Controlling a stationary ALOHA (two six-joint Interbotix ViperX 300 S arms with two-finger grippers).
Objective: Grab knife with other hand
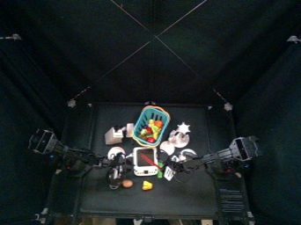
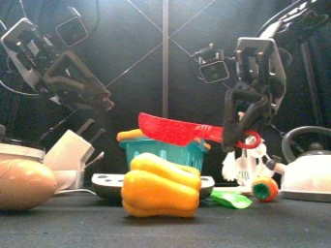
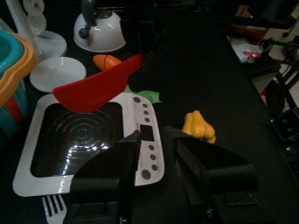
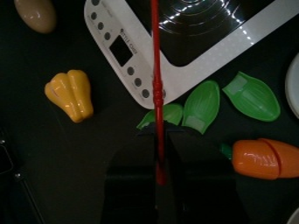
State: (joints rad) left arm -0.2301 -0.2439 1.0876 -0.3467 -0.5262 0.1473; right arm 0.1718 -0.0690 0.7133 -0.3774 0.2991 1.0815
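Overhead, right gripper [image 4: 156,179] clamped on thin red plastic knife [image 4: 153,79], left gripper [image 3: 159,166] open, glossy white cooktop [image 3: 82,140] below.

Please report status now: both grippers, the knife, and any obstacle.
Right gripper shut on red knife, held above the cooktop. Left gripper open, short of the blade. Nothing between them.

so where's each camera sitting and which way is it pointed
Top: high overhead, looking straight down at the table; both arms enter from the sides.
Front: table height at the front edge, looking level past the yellow pepper; arms hang behind.
Left wrist: on the left arm, over the left end effector, facing the cooktop.
Right wrist: on the right arm; right end effector holds the red knife.
Shared: both wrist views show knife, cooktop and pepper.
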